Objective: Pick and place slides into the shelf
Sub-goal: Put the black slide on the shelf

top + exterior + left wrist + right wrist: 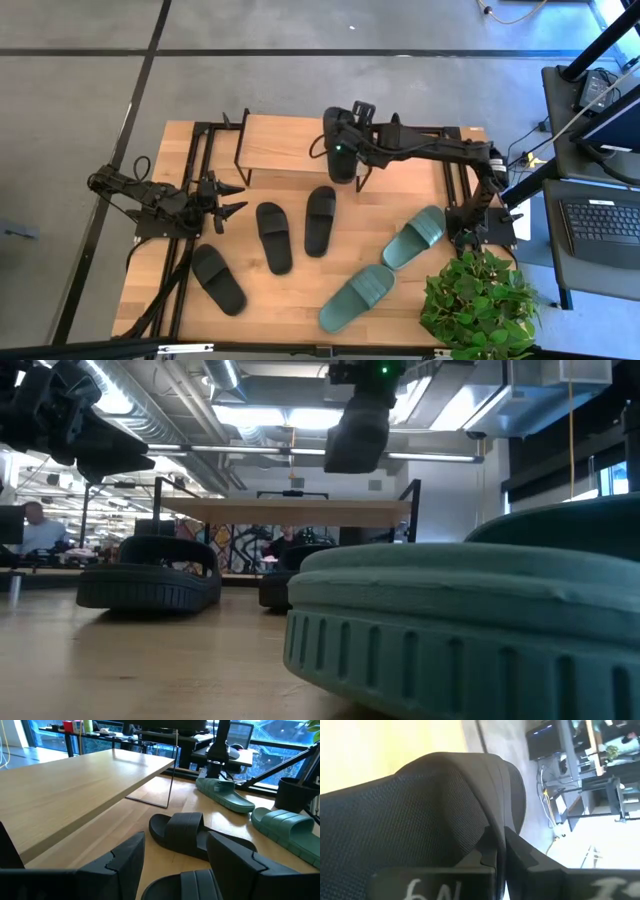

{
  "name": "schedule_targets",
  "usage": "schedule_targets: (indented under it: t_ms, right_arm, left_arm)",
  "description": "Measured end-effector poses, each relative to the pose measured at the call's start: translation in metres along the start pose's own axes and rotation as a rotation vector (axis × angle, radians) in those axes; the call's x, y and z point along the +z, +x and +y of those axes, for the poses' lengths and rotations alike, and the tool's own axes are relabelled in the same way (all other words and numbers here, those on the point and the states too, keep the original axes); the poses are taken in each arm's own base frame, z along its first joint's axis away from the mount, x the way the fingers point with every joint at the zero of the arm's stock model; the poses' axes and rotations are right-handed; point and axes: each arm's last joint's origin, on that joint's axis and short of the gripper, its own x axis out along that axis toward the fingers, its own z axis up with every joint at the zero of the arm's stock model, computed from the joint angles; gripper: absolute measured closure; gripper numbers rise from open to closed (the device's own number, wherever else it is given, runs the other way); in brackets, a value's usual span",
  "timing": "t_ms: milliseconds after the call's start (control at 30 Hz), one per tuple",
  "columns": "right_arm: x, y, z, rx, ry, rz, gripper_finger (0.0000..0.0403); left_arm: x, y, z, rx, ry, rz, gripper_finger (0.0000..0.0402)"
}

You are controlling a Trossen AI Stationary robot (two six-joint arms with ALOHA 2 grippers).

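Note:
The shelf (290, 140) stands at the table's far side on thin black legs, and its plank top also shows in the low view (290, 512). My right gripper (345, 138) is shut on a black slide (341, 150) over the shelf's right end, and the low view shows that slide (357, 435) above the plank. Three more black slides (272, 236) (320, 220) (218, 278) and two green slides (414, 237) (357, 297) lie sole down on the table. My left gripper (236, 198) is open and empty at the table's left, above the black slides (185, 835). My right gripper pinches the black slide about halfway along its length (496, 847) between its two fingers (535, 870); whether they are on the strap or the sole I cannot tell. The fingers come from above and from the table's right. The slide (357, 435) hangs below the gripper, clear of the plank.
A potted plant (480, 305) stands at the table's near right corner beside the green slides. The arms' black frames run along the left edge (185, 250) and right edge (465, 190). In the low view a green slide (470, 620) fills the foreground.

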Motion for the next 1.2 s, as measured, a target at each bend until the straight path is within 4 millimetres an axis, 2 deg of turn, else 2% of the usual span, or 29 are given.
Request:
schedule_targets:
  t_ms: [633, 933, 1200]
  right_arm:
    - [-0.032, 0.045, 0.008, -0.015, -0.051, 0.114, 0.0390]
    - [-0.039, 0.055, 0.010, 0.005, -0.075, 0.135, 0.0390]
    - [-0.039, 0.060, 0.004, -0.009, -0.068, 0.130, 0.0390]
  left_arm:
    - [0.000, 0.000, 0.000, 0.000, 0.000, 0.000, 0.0198]
    - [0.000, 0.000, 0.000, 0.000, 0.000, 0.000, 0.0198]
    - [0.000, 0.000, 0.000, 0.000, 0.000, 0.000, 0.0198]
